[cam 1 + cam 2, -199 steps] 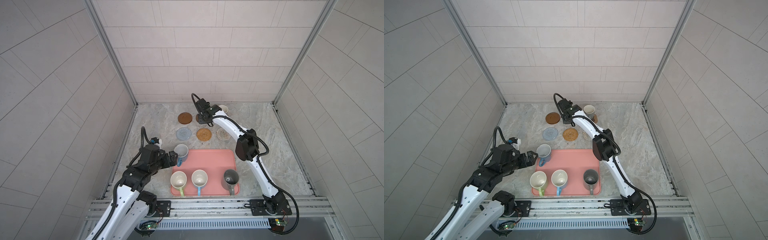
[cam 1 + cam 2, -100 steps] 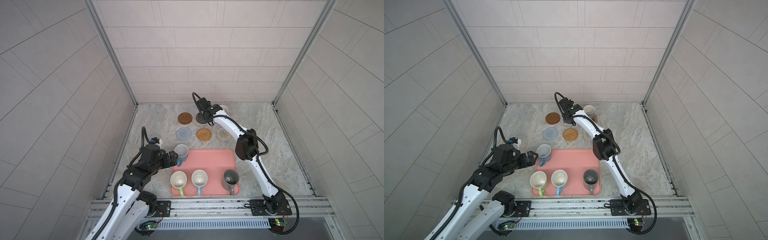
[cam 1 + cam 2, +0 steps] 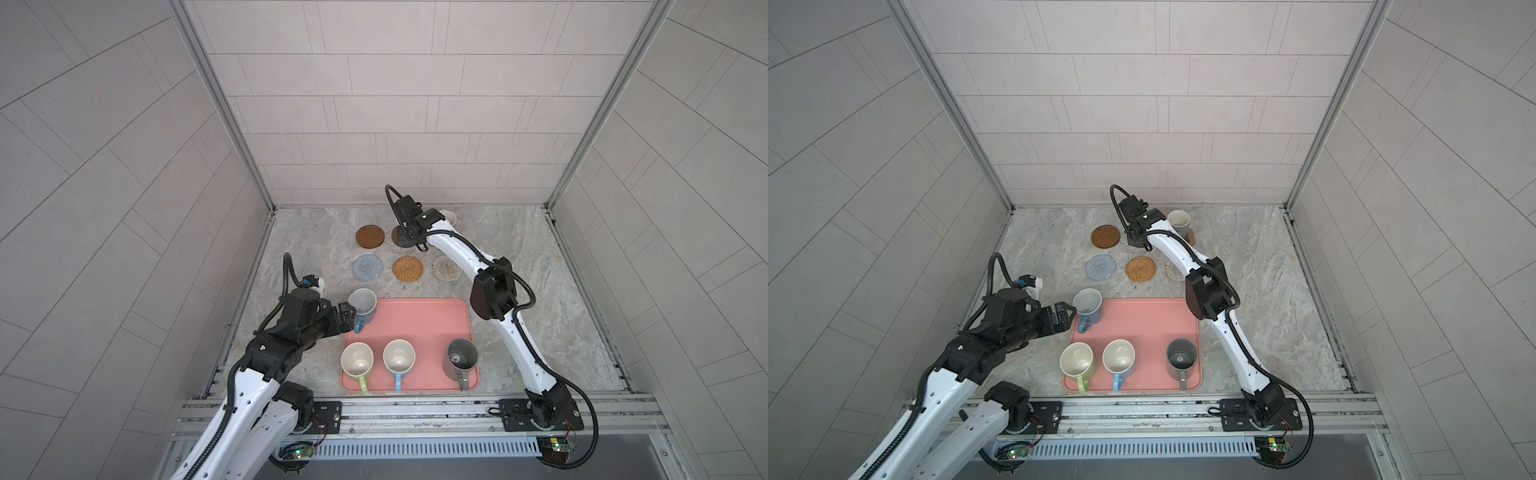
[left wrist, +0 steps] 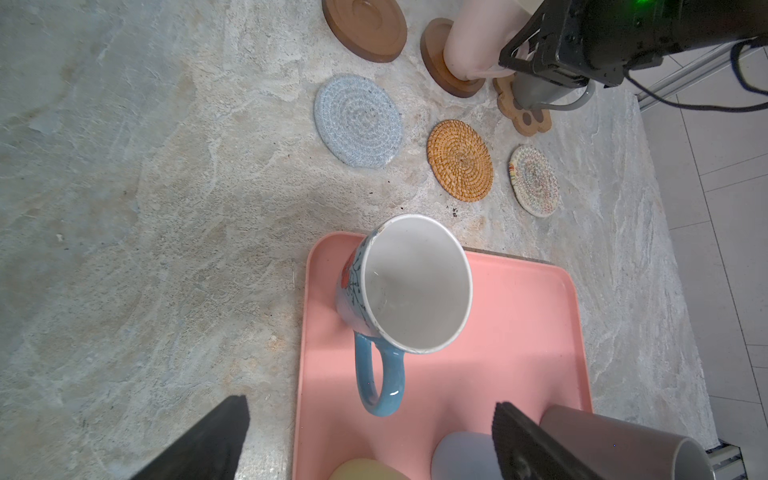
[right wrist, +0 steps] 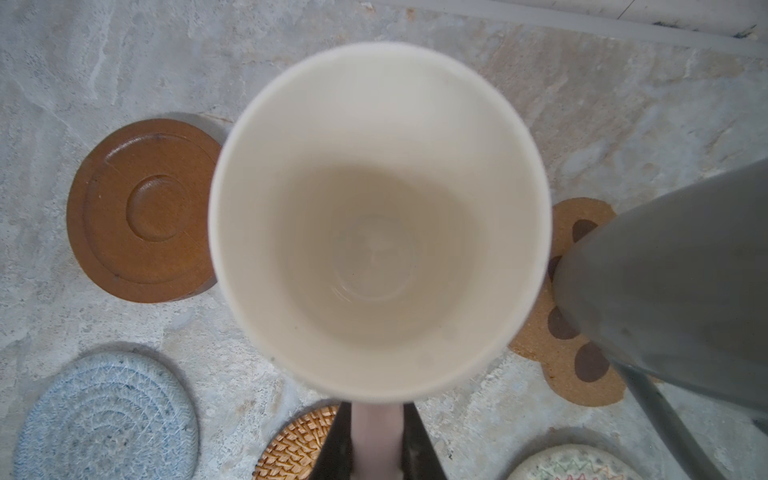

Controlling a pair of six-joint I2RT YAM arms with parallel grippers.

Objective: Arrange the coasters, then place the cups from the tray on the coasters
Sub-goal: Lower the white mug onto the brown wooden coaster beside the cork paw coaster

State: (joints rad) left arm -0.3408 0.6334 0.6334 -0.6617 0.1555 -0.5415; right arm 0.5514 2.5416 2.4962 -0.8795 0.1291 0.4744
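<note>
The pink mug (image 5: 378,216) stood upright on a disc (image 4: 432,54) in the far row of coasters. Its handle was clamped between the closed jaws of the right gripper (image 5: 376,436). Whether its base bore fully on the disc could not be told. Just beside it, the grey mug (image 4: 536,93) sat on the paw mat (image 4: 525,120). On the pink mug's other side lay the bare disc (image 4: 365,25). The nearer row held the crochet mat (image 4: 357,120), the rattan mat (image 4: 459,160) and the woven mat (image 4: 534,180).

Nearer the robot's base lay the tray (image 3: 415,316), carrying four mugs. The blue mug (image 4: 415,286) stood in its far left corner. Along its near edge stood the green mug (image 3: 356,361), the light-blue mug (image 3: 399,356) and the dark mug (image 3: 461,357). The left gripper (image 4: 368,411) hovered by the blue mug with its jaws wide apart. The mug's handle pointed into the gap, and neither finger touched it.
</note>
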